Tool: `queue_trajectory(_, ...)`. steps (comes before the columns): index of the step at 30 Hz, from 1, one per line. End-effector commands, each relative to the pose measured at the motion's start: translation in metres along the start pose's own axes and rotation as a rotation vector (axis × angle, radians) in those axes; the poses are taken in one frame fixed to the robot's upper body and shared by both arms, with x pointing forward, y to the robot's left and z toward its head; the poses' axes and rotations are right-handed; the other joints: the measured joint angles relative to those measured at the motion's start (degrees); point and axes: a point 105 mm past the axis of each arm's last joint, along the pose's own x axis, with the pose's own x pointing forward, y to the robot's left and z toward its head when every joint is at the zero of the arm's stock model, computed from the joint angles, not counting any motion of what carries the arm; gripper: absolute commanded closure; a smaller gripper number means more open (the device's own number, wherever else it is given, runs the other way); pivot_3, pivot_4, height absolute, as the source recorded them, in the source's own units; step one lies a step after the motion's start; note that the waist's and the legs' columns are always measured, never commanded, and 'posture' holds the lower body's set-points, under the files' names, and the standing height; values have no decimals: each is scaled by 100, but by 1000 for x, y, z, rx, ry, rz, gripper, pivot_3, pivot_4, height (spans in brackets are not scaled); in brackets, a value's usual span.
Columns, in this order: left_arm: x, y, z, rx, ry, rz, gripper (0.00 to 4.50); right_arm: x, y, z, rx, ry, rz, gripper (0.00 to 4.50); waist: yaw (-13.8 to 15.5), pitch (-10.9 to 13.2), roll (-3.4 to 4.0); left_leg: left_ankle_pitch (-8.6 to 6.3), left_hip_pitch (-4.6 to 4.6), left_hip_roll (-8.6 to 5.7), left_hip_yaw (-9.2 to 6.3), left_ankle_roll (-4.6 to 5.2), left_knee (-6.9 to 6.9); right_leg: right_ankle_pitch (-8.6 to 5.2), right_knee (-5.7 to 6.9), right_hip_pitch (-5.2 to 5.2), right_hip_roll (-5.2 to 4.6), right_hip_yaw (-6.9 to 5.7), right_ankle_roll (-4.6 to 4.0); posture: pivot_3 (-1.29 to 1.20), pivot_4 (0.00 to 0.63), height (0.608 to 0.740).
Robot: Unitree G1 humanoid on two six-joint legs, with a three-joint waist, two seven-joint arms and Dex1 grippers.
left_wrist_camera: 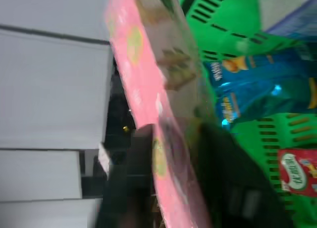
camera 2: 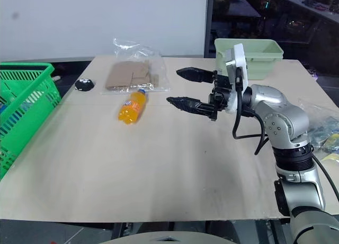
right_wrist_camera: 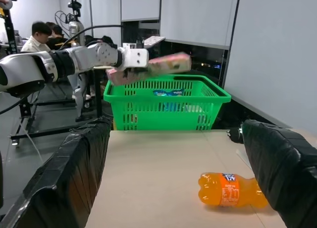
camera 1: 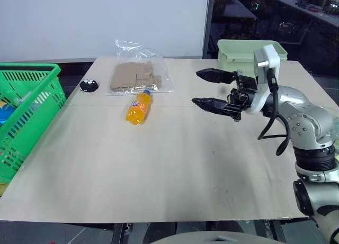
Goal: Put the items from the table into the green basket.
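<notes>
Right gripper (camera 1: 203, 88) hovers spread wide over the table (camera 1: 159, 164); left gripper (right_wrist_camera: 119, 72) clasps the pink carton (right_wrist_camera: 158, 67) above the green basket (right_wrist_camera: 166, 107).

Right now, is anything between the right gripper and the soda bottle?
Nothing visible. The right gripper hangs open over the table, and only bare tabletop lies between it and the soda bottle, which lies on its side. The cardboard bag sits beyond the bottle, off that path.

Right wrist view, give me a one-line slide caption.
Left gripper holds long pink carton over green basket; orange soda bottle lies on table.
</notes>
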Motion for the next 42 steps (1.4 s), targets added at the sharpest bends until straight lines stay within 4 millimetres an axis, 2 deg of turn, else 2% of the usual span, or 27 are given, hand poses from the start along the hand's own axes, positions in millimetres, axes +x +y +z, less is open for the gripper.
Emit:
queue_trajectory(1,0,20,10,-27,-35,78,1012,-3,2,12,-44,-20,-5,0,0,-6,-9,0,1,0,-1,0,0,0,0,0,0,0,0,131,0,740)
queue_trajectory(5,3,25,31,-91,-115,98,1012,-5,1,13,-49,-21,-18,0,-7,-16,-22,1,3,-1,0,-1,0,0,2,1,0,0,0,124,0,740)
queue_trajectory(7,3,26,50,-243,-200,104,1012,-6,1,13,-50,-21,-24,0,4,-24,-19,1,4,0,0,-1,0,1,4,1,0,0,-1,115,0,740)
queue_trajectory(10,3,15,97,-564,-378,17,1012,-10,0,11,-60,-9,-42,0,14,-32,-21,4,4,-1,-2,-5,1,2,8,3,-2,-3,-3,103,0,740)
queue_trajectory(11,0,8,112,-625,-421,-32,1012,-11,-1,11,-64,-8,-48,0,10,-34,-23,5,3,-1,-6,-7,5,3,8,5,-2,-6,-5,103,0,740)
queue_trajectory(13,-9,-26,145,-738,-466,-199,1012,-17,-1,12,-84,-7,-63,0,-16,-36,-23,6,1,-1,-6,-9,12,10,7,8,-2,-5,-14,77,0,740)
queue_trajectory(15,-30,-60,179,-912,-512,-371,1012,-26,-2,8,-86,14,-96,0,-66,-39,-19,6,-4,-1,-5,-8,23,10,6,11,-6,-4,-13,77,0,740)
queue_trajectory(17,-50,-83,200,-1019,-520,-486,1012,-35,-4,1,-79,41,-135,0,-157,-41,-21,5,-9,-4,-6,-7,33,10,8,11,-9,-4,-13,65,0,740)
queue_trajectory(19,-67,-110,214,-1056,-493,-580,1012,-47,-4,-11,-70,91,-183,0,-271,-44,-26,5,-11,1,-11,-7,42,11,10,11,-5,-5,-13,51,0,740)
queue_trajectory(22,-81,-146,224,-1048,-415,-667,1012,-62,-2,-28,-65,173,-222,0,-415,-44,-19,5,-10,4,-11,-7,47,15,11,10,1,-3,-19,32,0,740)
queue_trajectory(25,-83,-180,221,-923,-309,-687,1012,-71,1,-39,-48,220,-236,0,-515,-45,-5,5,1,5,-9,-7,47,16,16,15,4,1,-22,16,0,740)
queue_trajectory(30,-79,-206,225,-896,-240,-654,1012,-77,2,-47,-41,239,-262,0,-591,-38,7,5,78,6,-5,-7,46,12,-3,90,11,6,-19,-15,0,740)
queue_trajectory(31,-78,-209,227,-897,-235,-651,1012,-77,2,-47,-41,237,-265,0,-597,-38,6,5,93,6,-5,-7,46,-2,-10,109,11,7,2,-20,0,740)
queue_trajectory(35,-75,-207,233,-889,-254,-605,1012,-79,4,-48,-38,238,-283,0,-596,-38,6,5,87,3,-5,-7,51,-1,-18,111,8,9,3,-29,0,740)
queue_trajectory(42,-61,-206,229,-858,-249,-553,1012,-81,4,-50,-38,241,-299,0,-620,-38,7,4,85,3,-5,-7,47,11,-20,108,8,9,-19,-32,0,740)
